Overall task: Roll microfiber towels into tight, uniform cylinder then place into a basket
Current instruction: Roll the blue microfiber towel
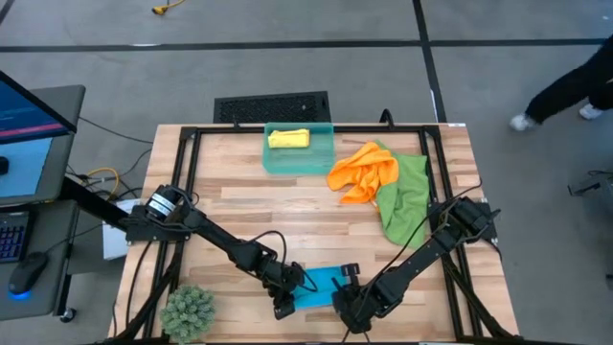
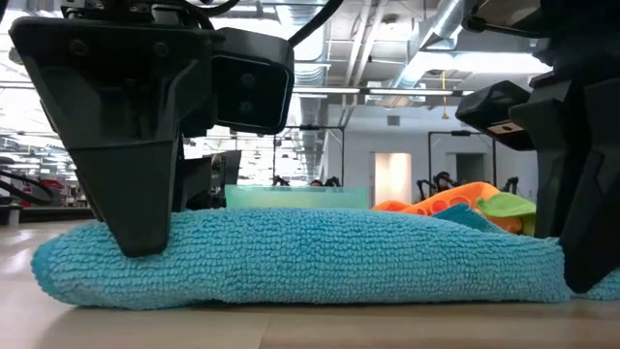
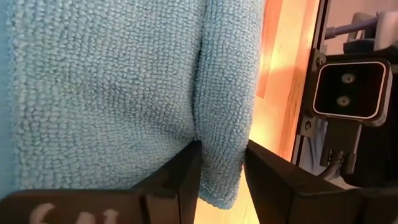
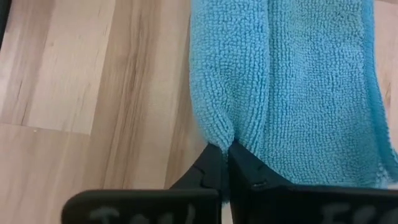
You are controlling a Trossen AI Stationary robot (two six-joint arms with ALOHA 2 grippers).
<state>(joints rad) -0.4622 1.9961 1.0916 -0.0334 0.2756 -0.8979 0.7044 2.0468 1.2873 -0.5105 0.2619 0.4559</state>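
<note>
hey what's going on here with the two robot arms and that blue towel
Both arms are working on the blue towel at the near edge of the table. The right pincer is pinched shut on a fold of its edge, while the left pincer straddles the opposite end with its fingers apart around the cloth. A yellow towel already lies in the teal basket. The orange towel and green towel wait in a heap beside it.

Nubby cloth on smooth wood

The blue towel is looped, matt terry cloth; the table is smooth planked wood; the basket is translucent plastic.
</note>
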